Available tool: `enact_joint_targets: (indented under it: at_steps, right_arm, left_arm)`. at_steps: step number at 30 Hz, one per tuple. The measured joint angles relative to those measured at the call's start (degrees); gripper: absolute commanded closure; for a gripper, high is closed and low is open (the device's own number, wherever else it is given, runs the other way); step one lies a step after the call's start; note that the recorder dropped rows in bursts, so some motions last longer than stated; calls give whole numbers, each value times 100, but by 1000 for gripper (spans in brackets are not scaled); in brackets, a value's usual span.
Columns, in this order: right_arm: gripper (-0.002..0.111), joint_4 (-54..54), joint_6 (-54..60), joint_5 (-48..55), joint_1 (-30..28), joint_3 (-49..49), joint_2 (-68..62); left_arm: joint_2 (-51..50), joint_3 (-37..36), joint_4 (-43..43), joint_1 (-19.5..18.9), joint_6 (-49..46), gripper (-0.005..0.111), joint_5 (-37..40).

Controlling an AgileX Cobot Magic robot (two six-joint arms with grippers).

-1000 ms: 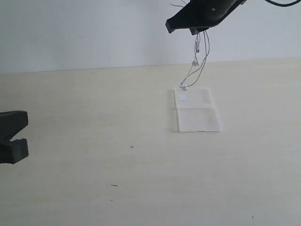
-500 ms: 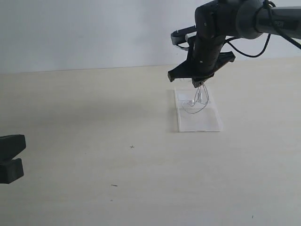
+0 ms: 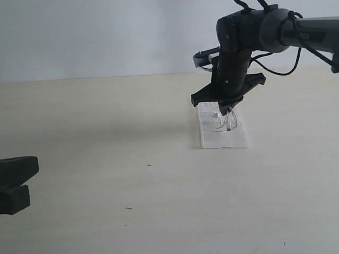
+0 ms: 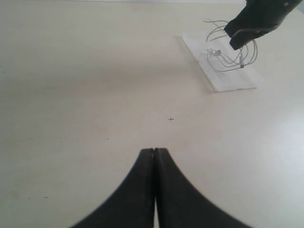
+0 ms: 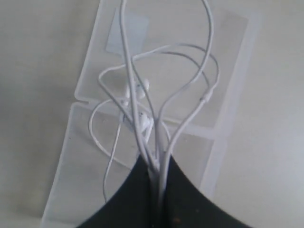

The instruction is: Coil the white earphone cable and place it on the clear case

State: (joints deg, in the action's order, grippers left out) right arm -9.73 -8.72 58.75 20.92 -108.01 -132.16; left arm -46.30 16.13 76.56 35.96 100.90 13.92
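**Right pincer holds the bunched cable over the clear case; left pincer idle at the near edge**

Nearest, at the near left edge of the pale table (image 3: 132, 132), the left gripper (image 4: 154, 151) hovers with its two black fingers pressed together. It holds nothing and is well apart from everything else.

Beyond it, bare tabletop carries only a few tiny dark specks. Most lie toward the near edge, and one, a small cross-shaped mark (image 4: 171, 119), is closer to the middle.

Further on, right of the middle and toward the far edge, the clear case (image 3: 225, 138) lies flat and opened out, its two panels side by side along the hinge.

The right gripper (image 3: 225, 110) hangs directly above the case, fingers pointing down and clamped on the white earphone cable (image 5: 166, 85). Several strands are pinched together between the fingertips. From there the cable fans out in loose, overlapping loops across both panels of the case, with the two small white earbuds (image 5: 140, 90) near the hinge line. The loops look to be resting on the plastic, but whether every one touches it cannot be told.

Behind the far edge of the table rises a plain pale wall (image 3: 106, 37).
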Motion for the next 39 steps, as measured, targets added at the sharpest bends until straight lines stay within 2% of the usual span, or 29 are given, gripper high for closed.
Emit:
enact_joint_targets:
  at_steps: [11,13,15,21,24,34,39]
  right_arm:
    - [108,568,356,296,-23,0,-372]
    - [105,580,365,296,-23,0,-372]
    - [99,580,379,296,-23,0,-372]
    - [57,580,379,284,-23,0,-280]
    - [47,580,379,262,-31,0,-116]
    - [46,535,352,298,-45,0,403]
    - [47,-82,32,701,-45,0,633]
  left_arm:
    - [0,-130,-57,0,0,107,-375]
    - [0,-130,-57,0,0,107,-400]
    - [0,-130,-57,0,0,107,-409]
    - [0,-130,-57,0,0,107,-509]
    - [0,-130,-57,0,0,107,-528]
    - [0,-130,-72,0,0,107,-538]
    - [0,-130,25,0,0,107,-501]
